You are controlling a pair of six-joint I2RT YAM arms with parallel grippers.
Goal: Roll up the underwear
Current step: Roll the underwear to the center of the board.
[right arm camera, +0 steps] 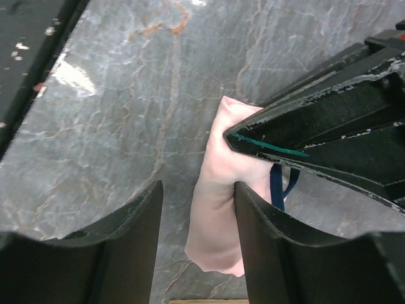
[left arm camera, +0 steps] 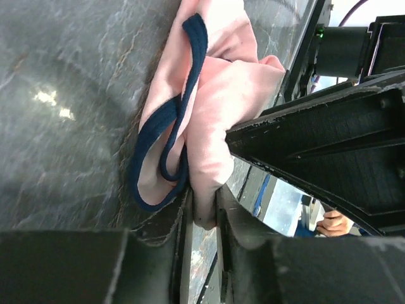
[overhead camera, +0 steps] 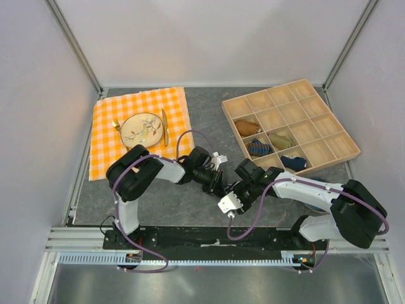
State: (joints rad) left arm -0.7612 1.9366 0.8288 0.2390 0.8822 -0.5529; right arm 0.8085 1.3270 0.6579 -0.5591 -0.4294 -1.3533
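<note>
The pale pink underwear [left arm camera: 218,95] with dark navy edging lies bunched on the grey table. My left gripper [left arm camera: 202,206] is shut on a fold of its pink fabric. In the right wrist view the underwear [right arm camera: 218,215] lies between the open fingers of my right gripper [right arm camera: 197,187], touching the right finger [right arm camera: 266,240]. The left gripper [right arm camera: 316,126] clamps the fabric's upper end there. In the top view both grippers, left [overhead camera: 218,179] and right [overhead camera: 236,187], meet at the table's middle front and hide the underwear.
A wooden compartment tray [overhead camera: 304,130] at the back right holds several rolled garments. An orange checked cloth [overhead camera: 107,152] at the back left carries a plate [overhead camera: 125,130], a fork and a knife.
</note>
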